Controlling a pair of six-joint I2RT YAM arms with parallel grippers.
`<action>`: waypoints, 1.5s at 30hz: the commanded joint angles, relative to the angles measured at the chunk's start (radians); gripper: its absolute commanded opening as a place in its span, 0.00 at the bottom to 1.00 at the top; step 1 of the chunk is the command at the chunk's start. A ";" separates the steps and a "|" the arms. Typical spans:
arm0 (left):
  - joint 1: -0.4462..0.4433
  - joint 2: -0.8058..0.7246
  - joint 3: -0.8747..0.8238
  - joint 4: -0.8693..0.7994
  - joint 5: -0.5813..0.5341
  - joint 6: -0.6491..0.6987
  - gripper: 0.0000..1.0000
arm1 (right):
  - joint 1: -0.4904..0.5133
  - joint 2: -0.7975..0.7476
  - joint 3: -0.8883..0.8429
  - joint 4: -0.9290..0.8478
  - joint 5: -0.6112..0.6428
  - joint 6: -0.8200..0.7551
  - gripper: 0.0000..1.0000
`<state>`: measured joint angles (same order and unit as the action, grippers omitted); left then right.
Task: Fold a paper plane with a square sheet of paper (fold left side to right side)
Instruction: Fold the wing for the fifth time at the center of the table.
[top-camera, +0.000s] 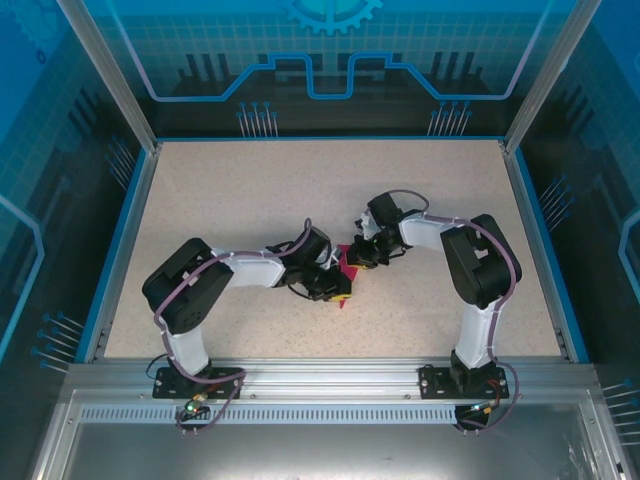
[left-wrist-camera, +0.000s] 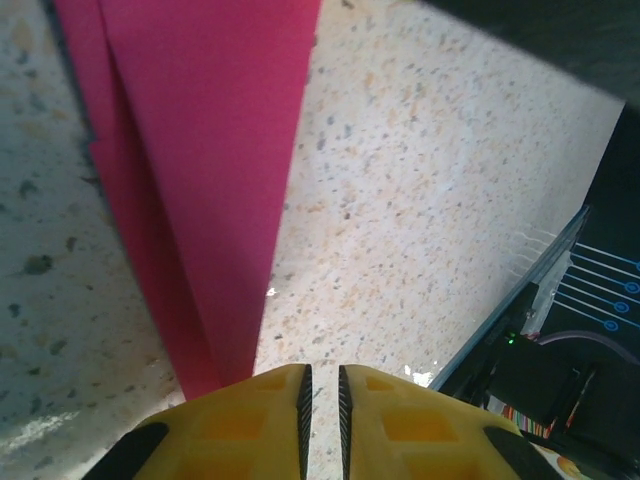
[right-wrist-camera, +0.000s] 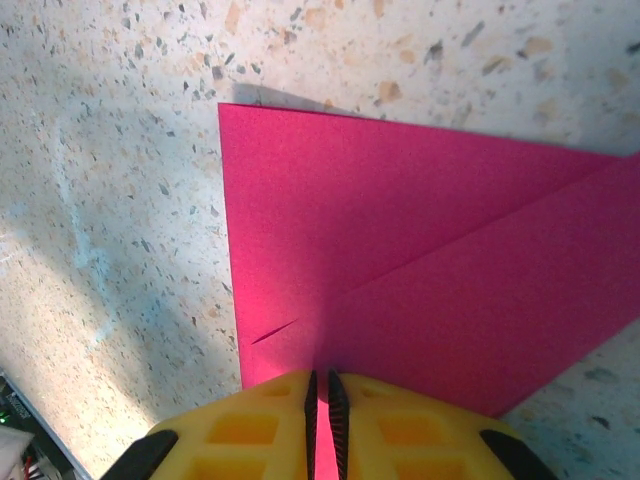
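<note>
Since the left gripper (left-wrist-camera: 321, 425) stands with its yellow fingers parted by only a thin slit, with bare table (left-wrist-camera: 450, 200) showing through and nothing held, the pink point beside its left finger lies unrestrained. I judge that a sideways nudge there could skew the layers. Between the arms, at the middle of the table, the square sheet of paper (left-wrist-camera: 200, 150) lies flat, creased into overlapping flaps that taper to that point. Dragging it across the speckled surface may spring a flap open or push the crease off line. The right gripper (right-wrist-camera: 320, 415) has its jaws drawn almost together with pink showing in the slit. Whether it pinches the sheet's edge or merely presses it down, I cannot tell. A short nick-like line sits near that edge, and a pull could tear or crumple the thin paper there. No brand, label or legible writing appears; the blue wall panels (top-camera: 320, 60) carry only circuit-style line art and a gear outline.
</note>
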<state>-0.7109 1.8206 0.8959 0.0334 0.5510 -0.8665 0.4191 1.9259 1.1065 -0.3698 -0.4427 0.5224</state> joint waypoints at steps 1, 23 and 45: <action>-0.014 0.027 0.020 -0.030 0.043 -0.020 0.18 | 0.000 0.046 -0.003 -0.064 0.085 -0.018 0.16; -0.024 0.042 -0.033 -0.061 0.012 -0.002 0.18 | -0.001 0.057 0.006 -0.090 0.120 -0.028 0.16; -0.047 -0.017 -0.138 -0.069 0.006 0.013 0.15 | -0.011 0.064 0.018 -0.113 0.129 -0.034 0.16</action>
<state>-0.7326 1.8088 0.8082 0.0692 0.5541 -0.8619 0.4194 1.9373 1.1305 -0.4080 -0.4309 0.5041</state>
